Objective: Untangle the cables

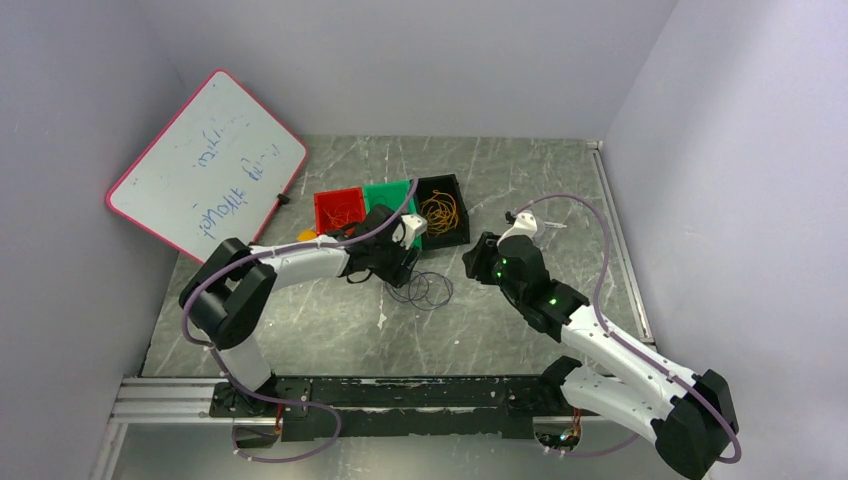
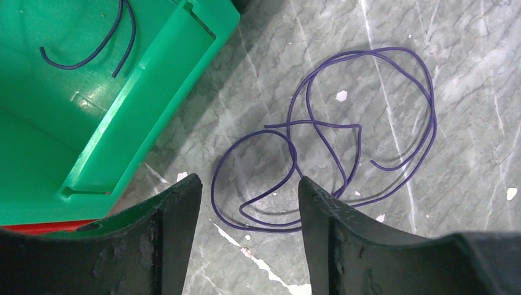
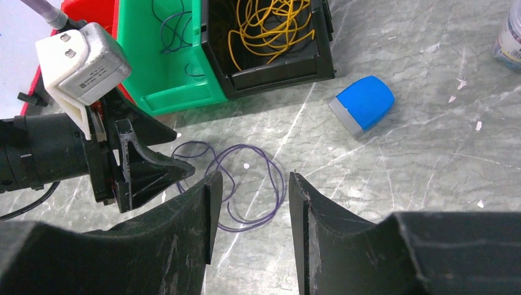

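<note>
A dark purple cable [image 1: 428,290] lies in loose tangled loops on the grey marble table, also shown in the left wrist view [image 2: 319,124] and the right wrist view [image 3: 283,184]. My left gripper [image 2: 249,184] is open and empty, hovering just above the loops' back left edge, beside the green bin [image 2: 153,104]. A short purple cable piece [image 2: 92,52] lies in that bin. My right gripper [image 3: 252,178] is open and empty, well above the table to the right of the loops. Orange-yellow cables [image 3: 270,24] fill the black bin [image 3: 276,74].
Red [image 1: 338,210], green [image 1: 385,192] and black [image 1: 445,243] bins stand in a row behind the purple cable. A blue block [image 3: 362,104] lies right of the black bin. A bottle [image 3: 510,31] stands further right. A whiteboard [image 1: 205,165] leans at the left wall.
</note>
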### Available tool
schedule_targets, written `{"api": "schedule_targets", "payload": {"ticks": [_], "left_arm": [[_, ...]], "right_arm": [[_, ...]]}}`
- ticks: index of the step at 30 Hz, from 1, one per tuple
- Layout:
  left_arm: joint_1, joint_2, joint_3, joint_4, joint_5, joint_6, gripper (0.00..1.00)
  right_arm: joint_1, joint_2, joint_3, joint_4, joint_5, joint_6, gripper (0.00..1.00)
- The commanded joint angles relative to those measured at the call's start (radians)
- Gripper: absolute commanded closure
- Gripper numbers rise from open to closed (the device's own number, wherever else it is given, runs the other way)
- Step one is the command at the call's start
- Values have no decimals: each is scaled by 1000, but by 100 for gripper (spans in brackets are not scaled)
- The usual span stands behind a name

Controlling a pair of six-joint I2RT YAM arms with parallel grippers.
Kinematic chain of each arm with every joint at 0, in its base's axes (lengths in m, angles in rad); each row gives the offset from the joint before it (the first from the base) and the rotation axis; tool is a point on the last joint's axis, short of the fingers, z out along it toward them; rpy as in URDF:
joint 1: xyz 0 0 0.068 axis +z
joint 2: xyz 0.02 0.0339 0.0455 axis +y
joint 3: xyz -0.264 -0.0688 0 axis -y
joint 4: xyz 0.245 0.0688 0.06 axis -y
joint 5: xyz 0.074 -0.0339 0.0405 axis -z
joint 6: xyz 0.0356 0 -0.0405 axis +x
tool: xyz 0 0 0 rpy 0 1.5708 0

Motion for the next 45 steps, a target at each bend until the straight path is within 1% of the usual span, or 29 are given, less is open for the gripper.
{"api": "schedule_targets", "payload": {"ticks": [1,3,5,6,13,15,20,23,29,32,34,39,42,45], "left_arm": [[-1,28,37,46,14,34,38],[-1,38,48,46,12,36,43],[-2,46,59,45,15,38,49],[-1,48,61,47,19,41,55],[-1,38,66,36,14,50,87],[0,24,61,33,10,46,92],[0,-38,51,24,24,44,93],[-2,-102,55,11,51,50,93],[-2,-231,57,-8,106,48,93],[-2,-279,64,-28,118,58,93],[-3,-305,73,-38,135,70,93],[-2,-346,106,-55,172,78,93],[-2,-359,133,-66,200,73,93],[-2,-366,160,-78,220,70,93]], "right_arm": [[-2,-2,-2,3,23,-2,52],[-2,2,0,4,15,-2,52],[-3,3,-4,2,15,0,52],[-2,-1,-6,1,15,1,52],[-3,-11,-13,3,22,9,52],[-3,-6,-5,1,20,5,52],[-3,-9,-10,14,24,12,52],[-3,-26,-28,42,36,37,52],[-4,-36,-39,80,63,70,39],[-3,-36,-45,116,56,76,37],[-3,-32,-48,149,29,69,36],[-4,-1,-33,237,-112,-9,35],[-4,47,-8,239,-165,-35,29],[-4,93,3,261,-224,-59,28]]}}
